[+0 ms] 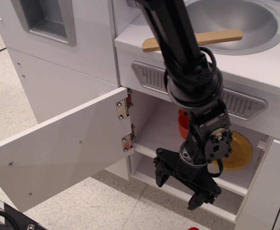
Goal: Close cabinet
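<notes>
Swinging wide open at lower left: cabinet door, flat, white, hanging on two silver hinges. Likely light and stiff, turning freely; probably pushing best on its far free edge, handle hiding from view. Hovering before the shelf, gripper spreading open, holding nothing.

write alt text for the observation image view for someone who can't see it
A white toy-kitchen cabinet stands with its door swung wide open to the left, while a black robot arm's hand hangs open and empty in front of the compartment. Inside, an orange-yellow plate and a red cup sit on the shelf; above, a wooden spatula rests across the grey sink.
</notes>
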`<state>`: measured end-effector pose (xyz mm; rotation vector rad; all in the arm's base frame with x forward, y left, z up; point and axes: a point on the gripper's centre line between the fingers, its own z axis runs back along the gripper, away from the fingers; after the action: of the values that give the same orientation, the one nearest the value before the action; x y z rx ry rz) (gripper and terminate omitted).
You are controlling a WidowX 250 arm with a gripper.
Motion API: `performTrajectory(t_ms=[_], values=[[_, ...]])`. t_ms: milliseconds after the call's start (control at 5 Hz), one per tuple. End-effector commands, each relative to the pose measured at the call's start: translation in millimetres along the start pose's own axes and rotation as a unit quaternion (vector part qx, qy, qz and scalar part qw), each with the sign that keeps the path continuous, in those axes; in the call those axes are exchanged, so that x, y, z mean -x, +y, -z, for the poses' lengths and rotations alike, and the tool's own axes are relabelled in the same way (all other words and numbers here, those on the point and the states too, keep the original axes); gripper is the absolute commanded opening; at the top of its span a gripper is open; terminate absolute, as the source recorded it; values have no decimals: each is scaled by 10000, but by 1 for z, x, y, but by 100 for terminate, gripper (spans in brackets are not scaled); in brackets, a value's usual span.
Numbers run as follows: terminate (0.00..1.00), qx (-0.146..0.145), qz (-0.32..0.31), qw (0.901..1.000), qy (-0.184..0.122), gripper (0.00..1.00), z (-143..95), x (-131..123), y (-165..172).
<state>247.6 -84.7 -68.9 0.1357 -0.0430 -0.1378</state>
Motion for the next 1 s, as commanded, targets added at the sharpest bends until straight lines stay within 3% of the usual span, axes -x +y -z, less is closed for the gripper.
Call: performTrajectory(t_ms=[0,400,600,800], values=[[0,0,0,10000,0,100,0,0,0],[0,47,-21,9997,-235,100,-53,18,57],[0,35,-123,9990,-432,100,-74,18,87],[0,100,-311,9985,-433,100,-83,8,129]])
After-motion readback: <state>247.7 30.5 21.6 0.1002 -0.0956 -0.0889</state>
